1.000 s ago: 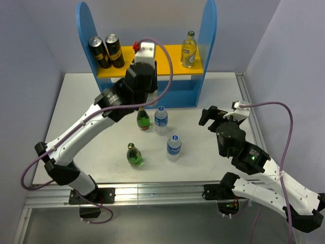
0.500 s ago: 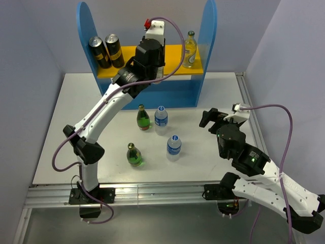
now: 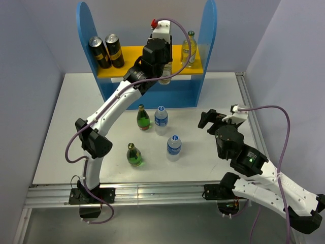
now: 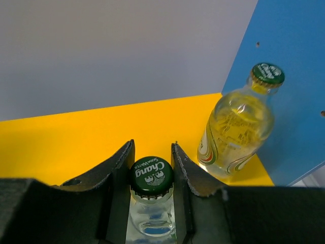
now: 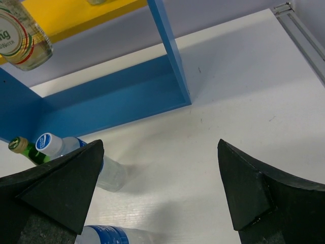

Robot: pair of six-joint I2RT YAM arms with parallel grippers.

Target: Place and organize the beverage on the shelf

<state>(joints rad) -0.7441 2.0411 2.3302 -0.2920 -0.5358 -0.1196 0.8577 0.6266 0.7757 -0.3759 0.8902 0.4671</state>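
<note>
Left gripper (image 4: 152, 148), clamped on Chang bottle (image 4: 152, 176), has moved to yellow board (image 4: 66, 142) beside second Chang bottle (image 4: 236, 122); placement looks imminent. Right gripper (image 5: 158, 147) wide, idle.

Glossy yellowish glass bottle (image 4: 236, 127), clear glass bottle (image 4: 151, 216) with printed metal cap (image 4: 152, 174), matt yellow shelf board (image 4: 76, 137), matt black fingers (image 4: 118, 173), smooth white table (image 5: 244, 101), plastic bottle (image 5: 111, 175).
</note>
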